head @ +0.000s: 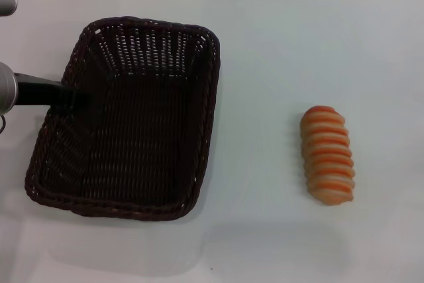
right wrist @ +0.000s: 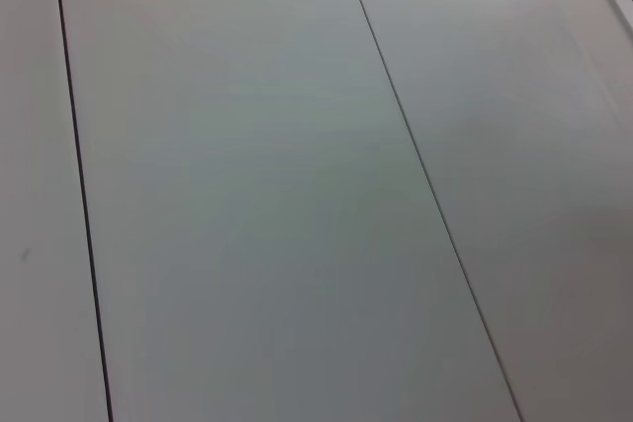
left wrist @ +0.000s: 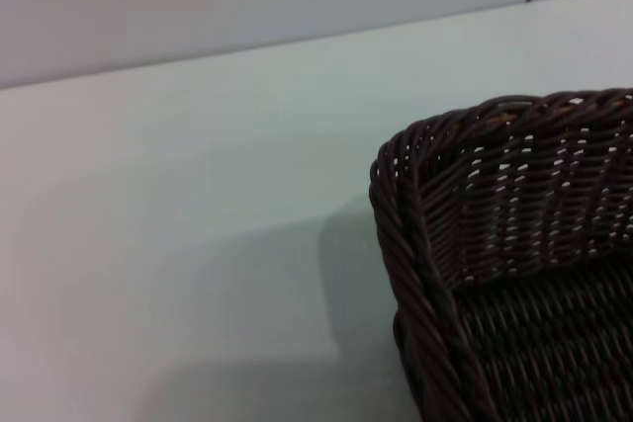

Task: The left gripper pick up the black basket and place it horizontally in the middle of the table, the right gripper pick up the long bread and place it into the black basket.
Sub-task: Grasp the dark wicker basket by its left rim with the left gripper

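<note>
Black basket [head: 129, 120] sits at the left of the head frame on the white surface [head: 265, 51], long side running top to bottom. Your left pincer [head: 69, 94] reaches over its left rim; you cannot tell its finger state. Long bread [head: 327, 154] lies well apart at right. A shallow rim grip could let the basket tilt or slip. Only the left wrist view shows the braided corner close; the right pincer appears nowhere.

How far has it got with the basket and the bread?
Nothing looks finished. The left gripper is at the black basket's left rim, and the basket still lies lengthwise on the table's left. The long bread lies untouched on the right; the right gripper is out of sight.
</note>
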Robot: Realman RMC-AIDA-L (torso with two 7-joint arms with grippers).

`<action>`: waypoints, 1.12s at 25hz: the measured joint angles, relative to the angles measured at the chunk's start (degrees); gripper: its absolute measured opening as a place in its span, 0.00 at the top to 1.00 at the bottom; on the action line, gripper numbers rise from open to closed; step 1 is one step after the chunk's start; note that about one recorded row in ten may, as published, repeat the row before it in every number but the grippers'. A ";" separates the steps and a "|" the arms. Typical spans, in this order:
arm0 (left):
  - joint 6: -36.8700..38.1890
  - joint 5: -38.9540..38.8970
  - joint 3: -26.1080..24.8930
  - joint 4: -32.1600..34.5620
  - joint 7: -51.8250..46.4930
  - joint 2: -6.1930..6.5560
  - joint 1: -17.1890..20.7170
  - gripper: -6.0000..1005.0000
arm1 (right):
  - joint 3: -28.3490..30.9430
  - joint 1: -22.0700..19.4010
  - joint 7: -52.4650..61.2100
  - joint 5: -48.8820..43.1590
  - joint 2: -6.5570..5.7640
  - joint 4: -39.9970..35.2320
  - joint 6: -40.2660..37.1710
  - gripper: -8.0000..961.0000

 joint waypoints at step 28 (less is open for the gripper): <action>-28.21 -27.19 -30.02 28.50 51.97 1.85 -25.90 0.80 | -1.06 -0.40 0.01 0.04 -0.07 -0.01 -0.56 0.16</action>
